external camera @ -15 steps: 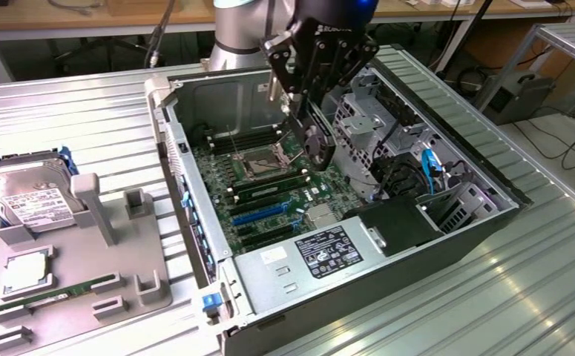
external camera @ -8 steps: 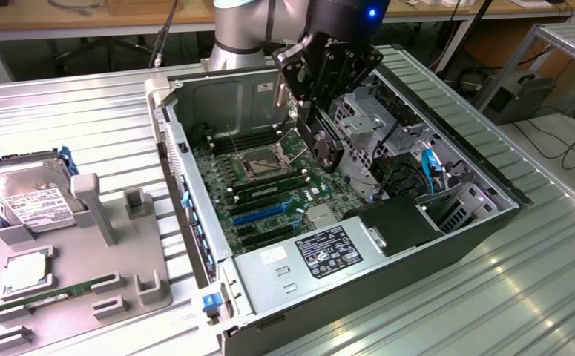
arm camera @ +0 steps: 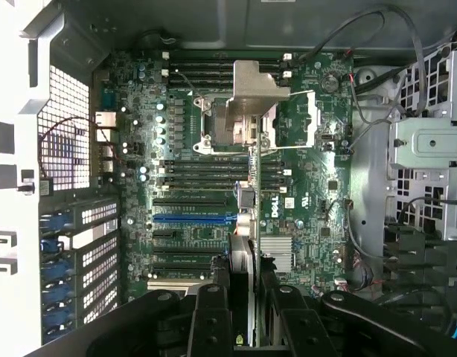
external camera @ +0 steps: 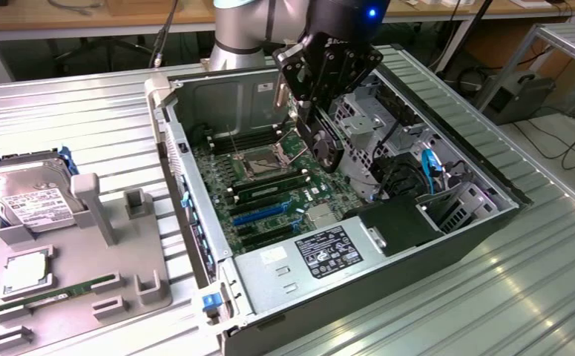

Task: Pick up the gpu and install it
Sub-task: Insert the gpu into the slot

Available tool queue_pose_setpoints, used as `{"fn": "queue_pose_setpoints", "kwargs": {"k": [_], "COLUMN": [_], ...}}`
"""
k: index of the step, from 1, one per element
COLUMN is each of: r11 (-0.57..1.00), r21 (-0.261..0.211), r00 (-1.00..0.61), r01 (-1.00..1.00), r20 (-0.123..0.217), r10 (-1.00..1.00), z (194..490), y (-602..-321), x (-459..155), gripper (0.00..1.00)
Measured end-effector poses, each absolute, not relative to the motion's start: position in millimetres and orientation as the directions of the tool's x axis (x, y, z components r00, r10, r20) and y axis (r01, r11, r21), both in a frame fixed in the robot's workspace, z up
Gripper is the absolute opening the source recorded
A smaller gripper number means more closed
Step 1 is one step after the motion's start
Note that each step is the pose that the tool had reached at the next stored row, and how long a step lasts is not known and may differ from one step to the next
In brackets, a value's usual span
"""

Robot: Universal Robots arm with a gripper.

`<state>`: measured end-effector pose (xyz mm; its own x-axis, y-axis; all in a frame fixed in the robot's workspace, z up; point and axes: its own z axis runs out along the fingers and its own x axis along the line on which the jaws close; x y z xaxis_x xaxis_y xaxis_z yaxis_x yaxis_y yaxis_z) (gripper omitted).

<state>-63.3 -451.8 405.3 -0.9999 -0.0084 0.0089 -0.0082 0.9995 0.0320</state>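
The ribbed bench is shiny bare metal; the computer case dull grey sheet metal; the holder tray matt grey plastic; the gpu dark, matt, silver-edged.

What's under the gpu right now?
The motherboard, inside the open case. The gpu hangs edge-on over it, by the end of the blue slot. The strip directly beneath its edge is covered, so slot alignment can't be told.
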Motion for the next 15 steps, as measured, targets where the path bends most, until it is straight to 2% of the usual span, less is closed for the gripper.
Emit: {"fn": "queue_pose_setpoints", "kwargs": {"k": [6,15], "r11": [0.999,0.983], "r21": [0.032,0.032], "r00": [-1.0,-0.983], "r01": [-0.013,-0.183], "r20": [0.009,0.009], "r10": [-0.013,-0.183], "z": [404.8,401.0], "y": [-451.8,-451.8], "x": [-63.3,-63.4], "gripper": [0.26,0.26]}}
